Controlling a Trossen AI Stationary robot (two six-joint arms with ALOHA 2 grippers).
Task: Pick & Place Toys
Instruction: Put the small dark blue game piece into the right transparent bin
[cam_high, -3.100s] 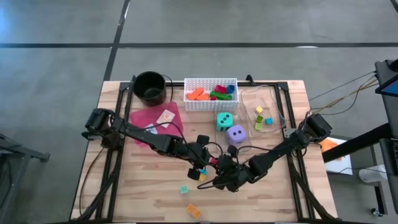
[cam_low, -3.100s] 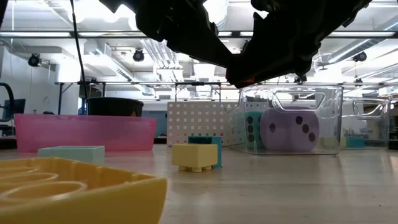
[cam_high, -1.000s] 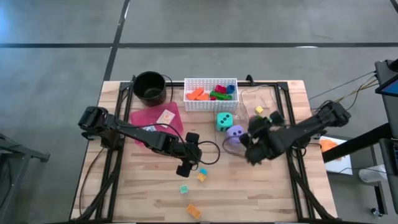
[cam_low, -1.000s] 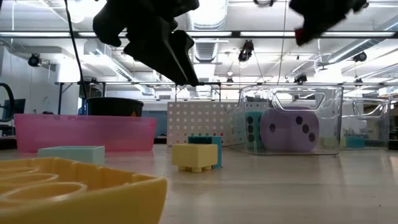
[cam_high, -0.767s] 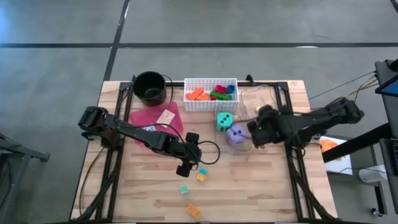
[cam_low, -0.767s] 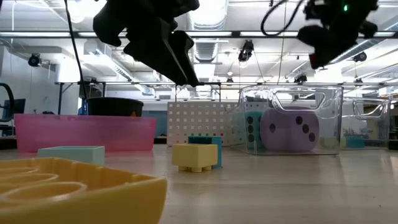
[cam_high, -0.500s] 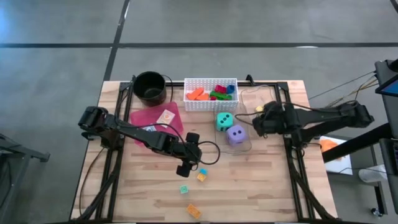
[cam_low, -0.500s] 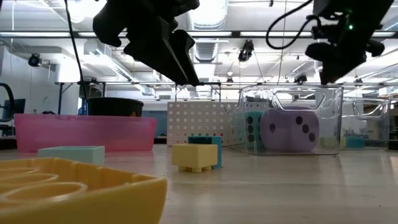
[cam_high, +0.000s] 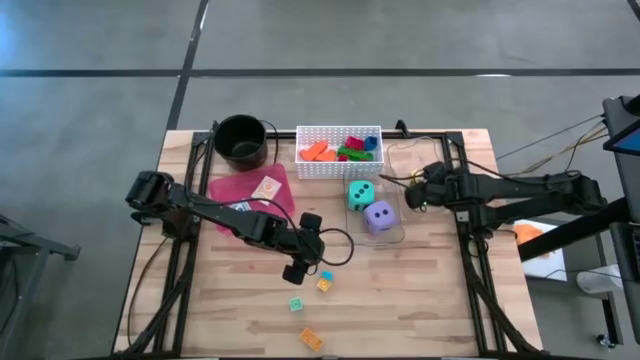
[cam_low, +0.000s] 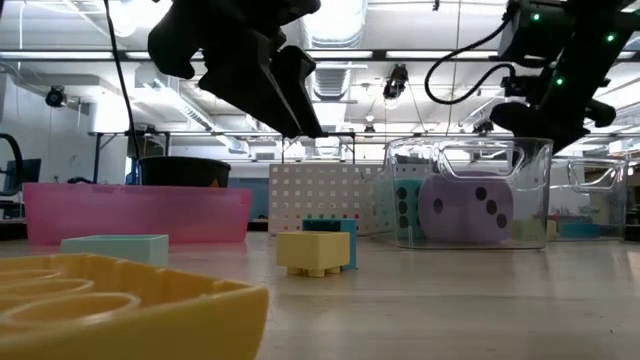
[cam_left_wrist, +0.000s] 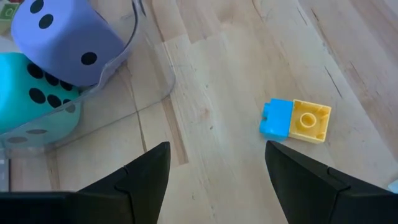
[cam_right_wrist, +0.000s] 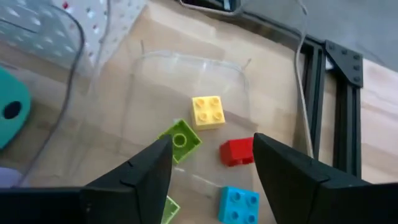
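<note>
My left gripper (cam_high: 300, 268) (cam_left_wrist: 217, 149) hangs open over the table's middle, just short of a blue block joined to a yellow block (cam_left_wrist: 293, 119) lying on the wood. My right gripper (cam_high: 411, 197) (cam_right_wrist: 211, 140) hangs open and empty above a clear bin (cam_right_wrist: 186, 62) at the table's right. On that bin's floor lie a red block (cam_right_wrist: 237, 151) and yellow, green and blue ones. A teal die (cam_high: 361, 194) and a purple die (cam_high: 379, 215) sit in a second clear bin. A teal block (cam_high: 296, 304) and an orange block (cam_high: 311, 339) lie near the front edge.
A white perforated basket (cam_high: 339, 150) holding blocks stands at the far edge, with a black pot (cam_high: 241, 140) to its left. A pink tray (cam_high: 250, 188) with cards lies under the left arm. Bare wood shows at the near right.
My right gripper has swung from the table's middle toward the far right and come over the clear bin, rolling as it went. The red piece seen at its fingers a second ago is gone from them.
</note>
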